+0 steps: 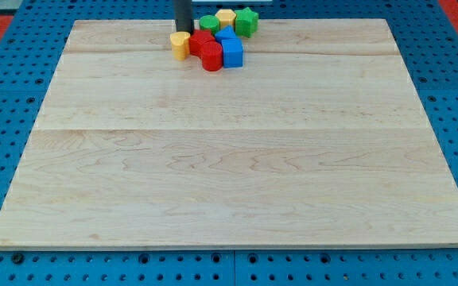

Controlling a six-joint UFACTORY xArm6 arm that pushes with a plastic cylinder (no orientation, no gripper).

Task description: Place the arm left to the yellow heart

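Note:
The yellow heart [180, 44] lies near the view's top, at the left end of a tight cluster of blocks. My rod comes down from the top edge and my tip [183, 31] sits just behind the yellow heart, touching or almost touching its top side. Right of the heart are a red block [201, 40], a red cylinder [212, 57], a blue cube [233, 53] and another blue block [227, 35]. Behind them are a green block [209, 22], a yellow block [226, 17] and a green star [246, 21].
The wooden board [237, 159] lies on a blue pegboard surface [6, 71]. All the blocks crowd together at the board's top edge, slightly left of centre.

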